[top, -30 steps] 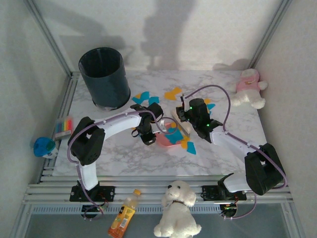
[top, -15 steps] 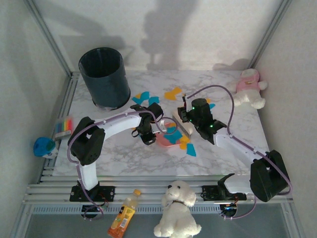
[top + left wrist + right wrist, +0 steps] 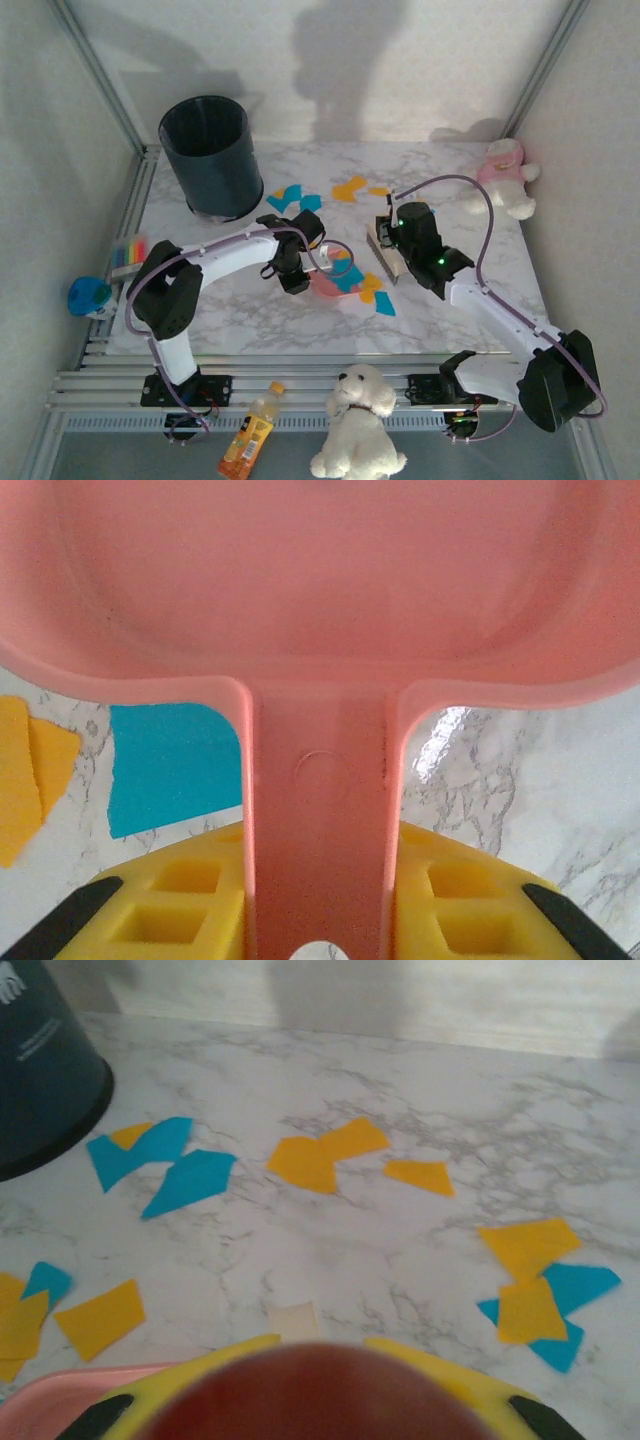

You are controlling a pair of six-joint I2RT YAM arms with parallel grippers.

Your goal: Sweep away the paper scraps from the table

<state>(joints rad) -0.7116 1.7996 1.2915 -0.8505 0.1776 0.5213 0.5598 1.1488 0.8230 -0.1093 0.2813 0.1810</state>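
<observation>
Orange and teal paper scraps lie on the white marble table (image 3: 220, 310): a teal cluster (image 3: 291, 196) and orange bits (image 3: 350, 187) at the back, more scraps (image 3: 377, 293) by the pink dustpan (image 3: 332, 278). My left gripper (image 3: 293, 272) is shut on the dustpan's handle (image 3: 318, 810), with a teal scrap (image 3: 170, 765) beside it. My right gripper (image 3: 386, 246) is shut on a brush (image 3: 380, 258), right of the dustpan; its dark red handle (image 3: 310, 1395) sits between the yellow fingers (image 3: 440, 1355). Ahead lie orange scraps (image 3: 325, 1153) and teal scraps (image 3: 160, 1165).
A dark bin (image 3: 212, 155) stands at the back left of the table. A pink-and-white plush (image 3: 503, 175) sits at the back right. A striped block (image 3: 128, 255) and a blue object (image 3: 88, 295) rest on the left rail; a dog plush (image 3: 358, 420) and bottle (image 3: 250, 432) lie in front.
My right arm has swung right and up with the brush, away from the dustpan. The dustpan and left gripper have barely moved; the scraps by the pan now lie uncovered.
</observation>
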